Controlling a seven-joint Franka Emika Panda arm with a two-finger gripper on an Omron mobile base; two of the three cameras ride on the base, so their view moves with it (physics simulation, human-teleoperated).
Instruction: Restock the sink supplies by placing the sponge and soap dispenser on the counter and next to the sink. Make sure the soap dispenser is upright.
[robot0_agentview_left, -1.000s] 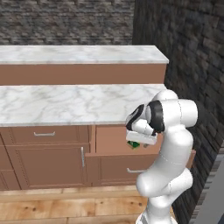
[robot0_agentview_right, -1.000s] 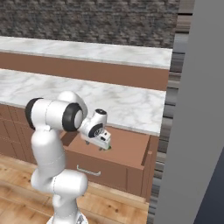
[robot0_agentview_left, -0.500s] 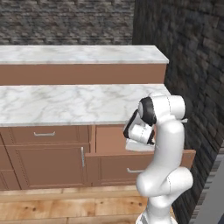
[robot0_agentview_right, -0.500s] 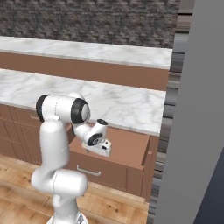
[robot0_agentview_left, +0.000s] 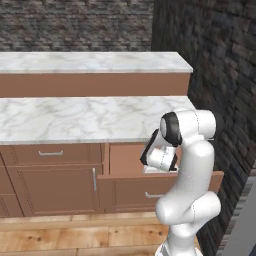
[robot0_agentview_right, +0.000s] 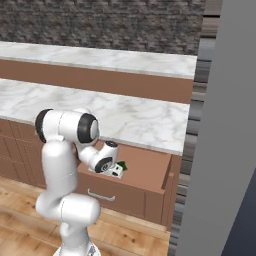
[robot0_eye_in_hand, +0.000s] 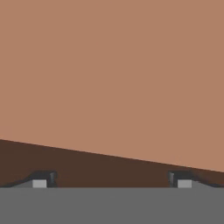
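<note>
The arm's hand is lowered into an open drawer under the marble counter, near the dark stone wall. In the hand view the gripper has its two fingertips spread wide apart with nothing between them; they face plain brown wood, with a darker brown band low in the frame. In the left base view the gripper itself is hidden behind the wrist and the drawer front.

In the right base view a small green object, apparently the sponge, shows just beside the hand inside the drawer, by the white end of the gripper. Whether it touches the fingers cannot be told, as it is small and partly covered. It does not look pinched.

The drawer is pulled out from the brown cabinets, just beside a closed drawer with a metal handle. A second, higher marble ledge runs behind the counter, backed by a grey brick wall. The floor is light wood planks. In the right base view a wide grey panel blocks the right side.
</note>
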